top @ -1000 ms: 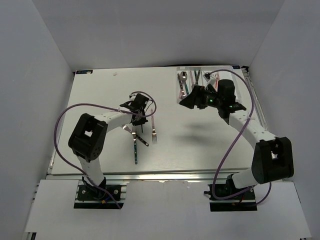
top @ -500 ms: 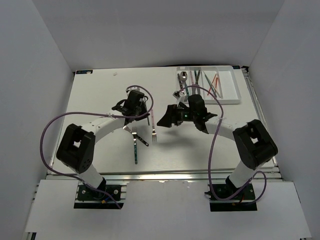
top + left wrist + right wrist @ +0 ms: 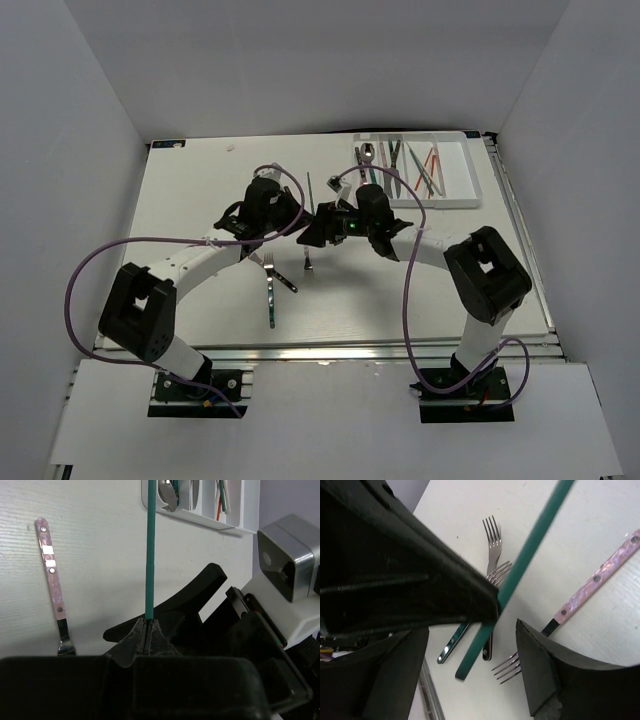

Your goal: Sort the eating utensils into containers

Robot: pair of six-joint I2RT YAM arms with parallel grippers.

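My left gripper (image 3: 146,625) is shut on the lower part of a green chopstick (image 3: 150,555), holding it above the table; from above the chopstick (image 3: 308,188) points toward the far edge. My right gripper (image 3: 470,650) stands open with the same chopstick (image 3: 530,550) passing between its fingers (image 3: 545,670), right beside the left gripper (image 3: 292,213). A pink-handled fork (image 3: 308,255) and two dark-handled forks (image 3: 272,295) lie on the table below them. The white tray (image 3: 462,175) at the far right holds several utensils and chopsticks.
White walls close in the table on three sides. Purple cables loop over both arms. The right arm (image 3: 440,250) stretches leftward across the table middle, its wrist camera (image 3: 290,545) close to my left gripper.
The right arm swung from over the tray leftward to the left gripper. The left gripper lifted the green chopstick and shifted right. The right jaws have narrowed slightly around the chopstick.
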